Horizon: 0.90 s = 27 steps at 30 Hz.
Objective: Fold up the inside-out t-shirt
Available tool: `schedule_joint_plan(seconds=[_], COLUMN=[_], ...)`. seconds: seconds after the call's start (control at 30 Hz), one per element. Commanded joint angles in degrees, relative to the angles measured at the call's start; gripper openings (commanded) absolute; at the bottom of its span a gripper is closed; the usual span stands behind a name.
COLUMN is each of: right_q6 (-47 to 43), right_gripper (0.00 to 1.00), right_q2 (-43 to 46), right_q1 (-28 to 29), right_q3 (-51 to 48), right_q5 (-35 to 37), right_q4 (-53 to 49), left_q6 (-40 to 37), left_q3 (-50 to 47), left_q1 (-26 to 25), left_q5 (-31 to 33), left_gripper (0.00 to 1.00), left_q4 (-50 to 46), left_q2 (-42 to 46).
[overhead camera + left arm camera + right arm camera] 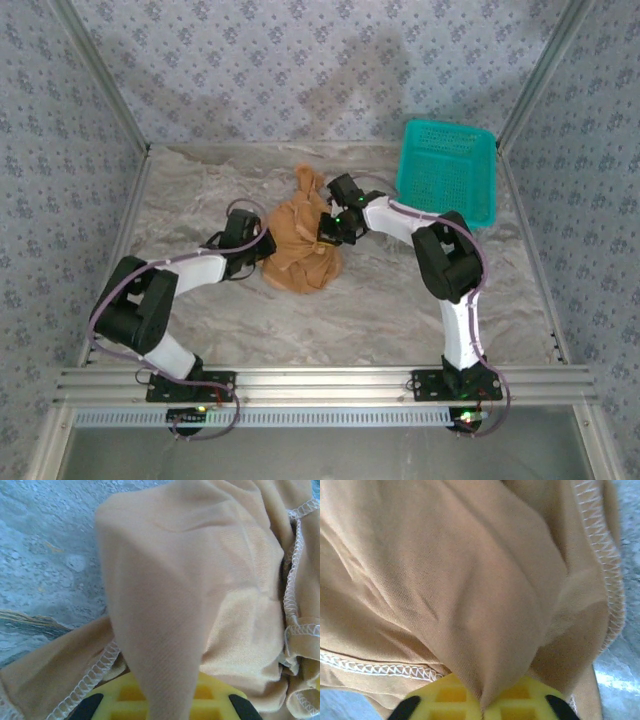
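I work in a lab-style robot test cell. My left arm point(150, 300) and right arm point(450, 265) are bolted to an aluminium rail point(320, 382). Beyond the rail lies a marbled surface point(390, 305), boxed in by patterned backdrop walls point(300, 60) and metal frame posts point(100, 72).

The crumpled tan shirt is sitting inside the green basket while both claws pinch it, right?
No: the top view shows the t-shirt bunched on the table, apart from the basket. The left gripper and right gripper do pinch it.
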<state>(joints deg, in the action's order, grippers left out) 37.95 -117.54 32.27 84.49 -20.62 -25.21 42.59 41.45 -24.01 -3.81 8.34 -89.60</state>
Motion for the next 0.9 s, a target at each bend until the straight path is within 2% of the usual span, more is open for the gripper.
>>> schedule_joint_plan(seconds=[0.0, 0.17, 0.27, 0.37, 0.47, 0.63, 0.73, 0.87], right_q6=[-1.4, -5.0, -5.6, -5.4, -3.4, -0.8, 0.1, 1.5], right_gripper=[0.01, 0.00, 0.00, 0.00, 0.00, 0.00, 0.00, 0.00], right_q2=[5.8, 14.8, 20.8, 26.1, 30.2, 33.7, 35.8, 40.2], right_q1=[-1.4, -4.5, -7.0, -9.5, -10.3, -8.3, -7.6, -6.7], right_q3=[3.5, 5.7, 5.0, 3.0, 0.9, 2.0, 5.1, 9.4], right_q5=[-1.2, -0.1, 0.5, 1.2, 0.7, -1.5, -3.0, -4.1], right_q4=[-4.2, -10.7, -12.2, -11.9, -9.6, -6.8, -6.8, -6.2], left_q6=[-2.2, -5.1, -5.2, -5.3, -4.1, -2.4, -3.4, -5.1], left_q3=[3.7, 11.7, 16.7, 20.5, 22.5, 24.7, 29.8, 39.1], left_q1=[2.1, 9.8, 16.0, 19.9, 20.5, 20.5, 20.4, 20.4], left_q5=[0.8, 4.0, 3.2, 2.9, 1.6, -4.9, -7.8, -15.1], left_gripper=[0.00, 0.00, 0.00, 0.00, 0.00, 0.00, 0.00, 0.00], left_q4=[-7.3, -24.7, -31.7, -35.8, -37.3, -37.2, -40.1, -42.7], left_q2=[5.8, 16.8, 23.3, 28.3, 31.4, 32.3, 32.4, 32.3])
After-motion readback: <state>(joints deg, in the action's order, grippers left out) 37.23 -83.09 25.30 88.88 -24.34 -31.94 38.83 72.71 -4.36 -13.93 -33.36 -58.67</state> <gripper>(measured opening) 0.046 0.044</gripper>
